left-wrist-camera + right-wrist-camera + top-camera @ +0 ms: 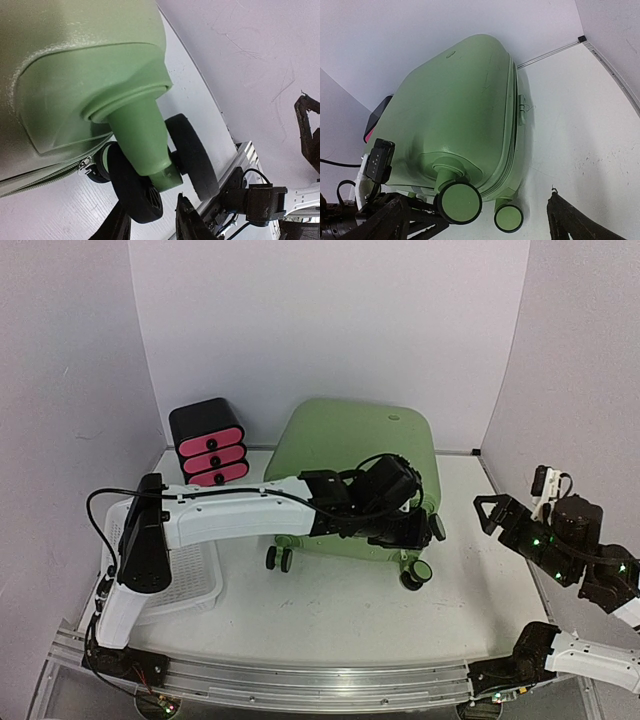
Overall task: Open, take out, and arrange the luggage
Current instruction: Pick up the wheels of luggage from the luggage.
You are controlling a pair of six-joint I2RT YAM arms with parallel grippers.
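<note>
The white table (pixel 330 610) stood between pale walls. The luggage (pixel 350 440) lay closed and flat toward the back centre, its wheels facing the arm bases. The left gripper (pixel 150 212) sat at the near right corner, its fingers either side of a black wheel (pixel 132 192). Whether they pinched it I could not tell, since only the fingertips showed. The right gripper (pixel 487 513) hovered well apart to the right, spread wide and holding nothing.
</note>
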